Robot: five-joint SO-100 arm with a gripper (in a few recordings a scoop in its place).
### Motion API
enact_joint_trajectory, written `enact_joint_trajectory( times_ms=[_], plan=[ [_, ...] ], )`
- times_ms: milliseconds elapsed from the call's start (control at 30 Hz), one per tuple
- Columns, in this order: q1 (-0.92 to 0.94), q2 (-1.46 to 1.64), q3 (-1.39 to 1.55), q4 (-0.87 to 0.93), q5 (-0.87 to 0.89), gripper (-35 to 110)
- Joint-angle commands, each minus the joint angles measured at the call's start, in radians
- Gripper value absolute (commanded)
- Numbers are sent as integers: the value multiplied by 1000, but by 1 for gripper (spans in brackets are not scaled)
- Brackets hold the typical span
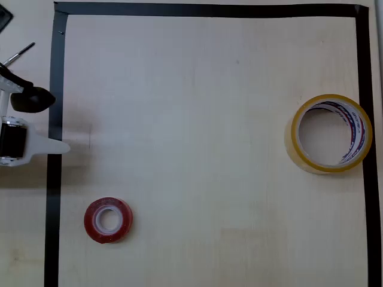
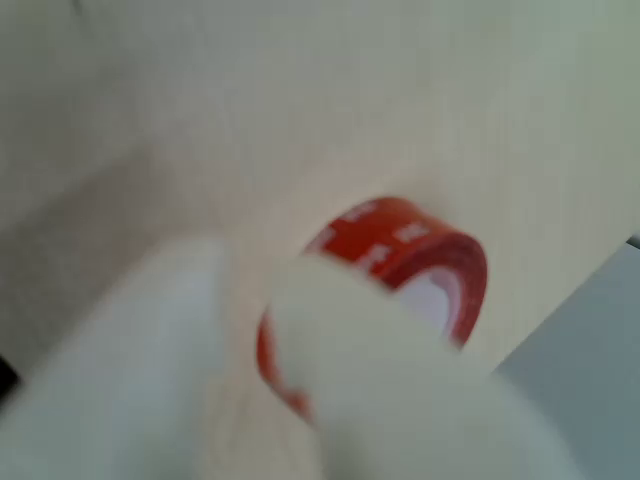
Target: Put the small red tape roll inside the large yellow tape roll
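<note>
We start with the reach. The small red tape roll [image 1: 108, 220] lies flat on the bench [image 1: 197, 107] at lower left, well apart from the large yellow tape roll [image 1: 330, 133] at the right edge. Our end effector [image 1: 54, 146] sits at the left border, empty; its blurred fingers [image 2: 400, 380] appear nearly together, so we should spread them, then straddle the red roll's wall.

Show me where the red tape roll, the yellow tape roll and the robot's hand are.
small red tape roll [image 1: 108, 219]: overhead view, on its top face.
large yellow tape roll [image 1: 295, 142]: overhead view, on its left wall.
hand [image 1: 51, 147]: overhead view, on the white fingertip.
</note>
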Motion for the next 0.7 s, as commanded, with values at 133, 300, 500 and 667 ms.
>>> enact_joint_trajectory(
  times_ms=[133, 300, 500, 667],
  plan=[
    [-12, 14, 31, 8, 0, 0],
    [-12, 14, 31, 6, 2, 0],
    [37, 14, -14, 8, 0, 5],
    [118, 12, -71, 2, 6, 13]
  ],
)
